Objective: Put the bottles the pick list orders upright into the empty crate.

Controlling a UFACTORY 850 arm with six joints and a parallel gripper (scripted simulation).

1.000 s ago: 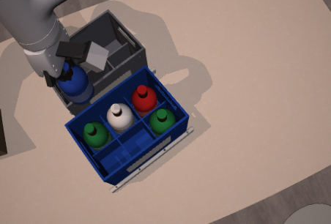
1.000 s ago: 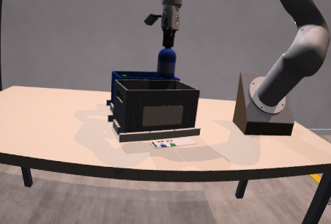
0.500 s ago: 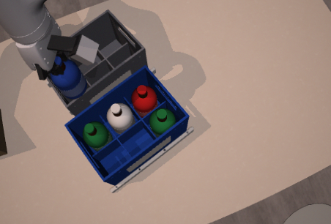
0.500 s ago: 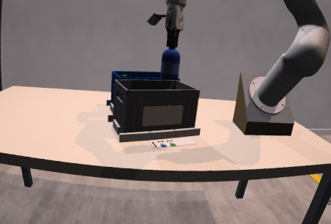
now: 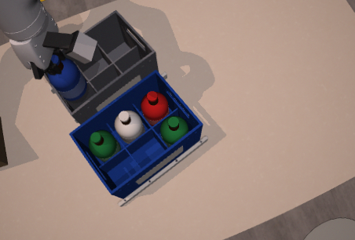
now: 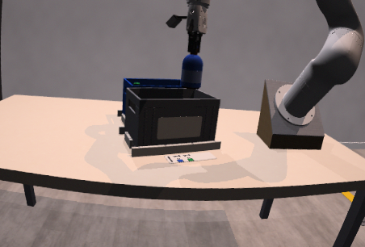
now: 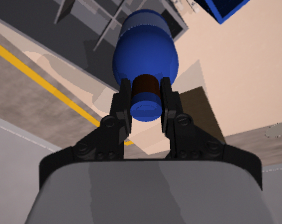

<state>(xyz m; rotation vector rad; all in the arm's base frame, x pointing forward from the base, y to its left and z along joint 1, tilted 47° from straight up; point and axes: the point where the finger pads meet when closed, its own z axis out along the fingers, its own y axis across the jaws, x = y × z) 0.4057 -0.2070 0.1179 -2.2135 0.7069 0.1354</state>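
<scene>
My gripper (image 5: 54, 66) (image 6: 194, 48) (image 7: 145, 90) is shut on the neck of a blue bottle (image 5: 65, 76) (image 6: 192, 69) (image 7: 145, 55). The bottle hangs upright above the left end of the grey crate (image 5: 148, 68) (image 6: 211, 122) in the top view. The grey crate's visible compartments are empty; bottle and gripper hide part of the left end. The blue crate (image 5: 195, 132) (image 6: 124, 98) holds a white bottle (image 5: 129, 126), a red bottle (image 5: 154, 107) and two green bottles (image 5: 103, 146) (image 5: 174, 131), all upright. The pick list (image 6: 207, 156) shows a blue and a green square; its figures are too small to read.
The crates stand side by side, close together. A light rail (image 5: 165, 169) runs along the blue crate's outer side. A grey rail (image 6: 176, 148) lies between the grey crate and the pick list. The arm's wedge-shaped base (image 6: 264, 114) stands to the right in the exterior view.
</scene>
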